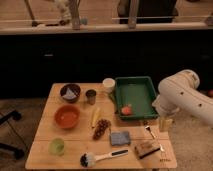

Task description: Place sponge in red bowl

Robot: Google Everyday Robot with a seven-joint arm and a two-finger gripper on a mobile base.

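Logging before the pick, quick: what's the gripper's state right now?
Gripper: cannot be told; it hangs by the right edge of the table, apart from the sponge.

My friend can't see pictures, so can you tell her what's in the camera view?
A flat blue-grey sponge lies on a wooden table, apart from the round orange-red bowl further left in the picture. The robot's gripper hangs by the table's right edge, near a green plastic tray holding a small red object.
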